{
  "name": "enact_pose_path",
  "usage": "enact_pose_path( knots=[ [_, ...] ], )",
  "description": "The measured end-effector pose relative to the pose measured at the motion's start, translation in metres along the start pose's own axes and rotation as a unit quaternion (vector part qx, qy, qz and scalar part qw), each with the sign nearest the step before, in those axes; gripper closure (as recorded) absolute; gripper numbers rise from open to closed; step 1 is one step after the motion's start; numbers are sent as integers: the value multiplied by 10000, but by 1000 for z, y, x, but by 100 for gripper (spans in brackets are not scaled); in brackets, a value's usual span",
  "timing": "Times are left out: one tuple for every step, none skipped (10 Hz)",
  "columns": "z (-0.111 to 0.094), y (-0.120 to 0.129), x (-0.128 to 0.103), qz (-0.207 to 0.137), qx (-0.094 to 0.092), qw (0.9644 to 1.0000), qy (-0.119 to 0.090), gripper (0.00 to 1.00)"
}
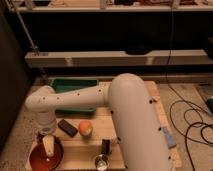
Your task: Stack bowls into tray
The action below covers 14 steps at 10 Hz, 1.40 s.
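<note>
From here I see my arm [131, 117] in smooth matt white casing, its pale gripper [48, 146] over the glossy orange-red bowl [36, 160] at the front-left corner of the bare wood bench [80, 150], a shiny metal cup [101, 161] at the front edge and a green plastic tray [75, 85] near the back edge.

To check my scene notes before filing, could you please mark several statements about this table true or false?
1. The gripper is at the orange-red bowl, at the front left of the wooden table. True.
2. That bowl sits in the green tray. False: it rests on the table; the tray lies farther back.
3. An orange fruit lies beside a dark block. True.
4. The small metal cup stands in the tray. False: it stands at the table's front edge.
</note>
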Motion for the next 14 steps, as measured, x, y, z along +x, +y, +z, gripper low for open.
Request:
enact_pose_path(
  knots=[
    [3,0,0,2,20,10000,-14,20],
    [5,0,-1,1,30,10000,-27,20],
    [9,1,-3,6,40,10000,-44,20],
    [12,2,-3,-2,50,10000,-62,20],
    [13,2,-3,-12,55,10000,-71,20],
    [17,2,-2,-52,70,9999,-105,20],
    [17,1,-1,-64,91,9999,-115,20],
    [16,2,-1,-63,77,9999,-113,20],
    [15,4,-1,-64,39,9999,-119,20],
    [15,3,-1,-65,52,9999,-119,20],
    [17,3,-1,-85,72,9998,-138,20],
    [24,2,-1,-126,100,9997,-185,21],
    [23,4,1,-145,70,9997,-193,27],
    [23,3,0,-142,76,9997,-187,36]
  ],
)
